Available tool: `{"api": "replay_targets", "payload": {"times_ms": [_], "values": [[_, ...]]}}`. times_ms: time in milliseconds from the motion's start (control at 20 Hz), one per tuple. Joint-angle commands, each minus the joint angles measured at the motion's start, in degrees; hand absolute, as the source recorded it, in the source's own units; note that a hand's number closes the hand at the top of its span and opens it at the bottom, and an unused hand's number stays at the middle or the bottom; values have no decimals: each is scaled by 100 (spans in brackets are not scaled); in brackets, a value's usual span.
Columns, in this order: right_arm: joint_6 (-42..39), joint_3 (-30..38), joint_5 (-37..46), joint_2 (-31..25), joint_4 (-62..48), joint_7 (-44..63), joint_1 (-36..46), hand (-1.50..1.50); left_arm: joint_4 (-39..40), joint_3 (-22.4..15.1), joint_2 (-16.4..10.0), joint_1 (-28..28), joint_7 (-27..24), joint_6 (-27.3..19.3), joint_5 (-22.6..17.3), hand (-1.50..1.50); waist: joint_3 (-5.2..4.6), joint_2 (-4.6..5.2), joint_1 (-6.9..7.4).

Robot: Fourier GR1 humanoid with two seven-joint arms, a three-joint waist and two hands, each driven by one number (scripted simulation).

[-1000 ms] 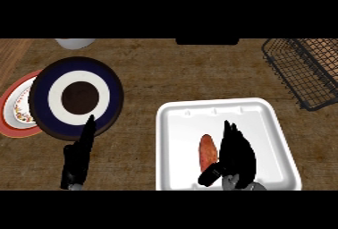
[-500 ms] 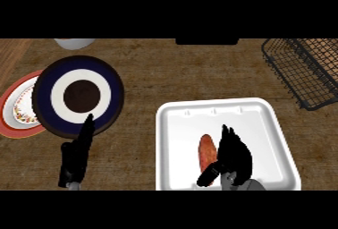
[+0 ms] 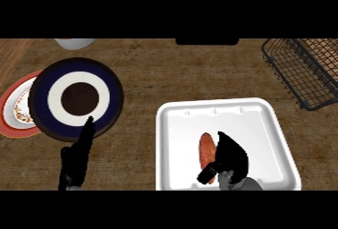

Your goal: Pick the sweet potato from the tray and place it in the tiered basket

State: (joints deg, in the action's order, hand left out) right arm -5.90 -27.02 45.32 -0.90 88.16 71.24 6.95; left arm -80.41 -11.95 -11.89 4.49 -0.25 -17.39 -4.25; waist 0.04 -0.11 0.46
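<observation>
**Right hand over the sweet potato, basket far off to the upper right**

The sweet potato (image 3: 206,146) lies in the white tray (image 3: 181,129), a little left of the tray's middle and toward the robot's side. Its long axis runs away from the robot, nearly straight up the head view. The right hand (image 3: 230,155) is right against it, covering its right flank and near end. The fingers are held together and bent, slanting up and left along the potato, and the thumb juts out apart below its near tip. They are already curling round it, but I'd judge the grasp is not made. To make it, the fingers and thumb must close across the potato's short width, from the right and from below.

The left hand (image 3: 78,154) rests at the lower left, well apart from the tray. Its fingers are straight and together, and their tips point at the rim of a navy-and-white plate (image 3: 99,78).

The tiered basket (image 3: 305,71), of black wire, stands at the upper right, beyond the tray's far right corner. It is on the right hand's own side, so that arm suits the carry. Bare wooden counter (image 3: 171,76) lies between tray and basket. A red-rimmed plate (image 3: 13,112) peeks from under the navy one, and a grey bowl (image 3: 74,43) sits at the top edge of the view.
</observation>
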Motion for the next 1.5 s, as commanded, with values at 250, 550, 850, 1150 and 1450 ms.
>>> {"api": "replay_targets", "payload": {"times_ms": [250, 550, 850, 1150, 1450], "values": [[438, -109, -18, 82, -665, 554, 352, 150, 403, 31, 252, -6, -209, -8, 128, 0, -5, 18, -17], [208, -295, 808, 80, -920, 74, 333, 150, 134, 9, 232, -13, 107, -21, 275, 0, -4, 9, -26], [339, 1868, 349, -1571, -553, -602, 120, 150, 87, 169, 126, 149, -4, 53, 130, 0, -1, 8, -202], [623, 3058, 157, -2112, -124, -737, 74, 150, 118, 287, 6, 257, -206, 253, 52, 0, -9, -8, -117], [994, 3883, 303, -2195, 1296, -372, 379, 150, 41, 382, 12, 16, 146, 106, 73, 0, -15, -54, -231]]}}
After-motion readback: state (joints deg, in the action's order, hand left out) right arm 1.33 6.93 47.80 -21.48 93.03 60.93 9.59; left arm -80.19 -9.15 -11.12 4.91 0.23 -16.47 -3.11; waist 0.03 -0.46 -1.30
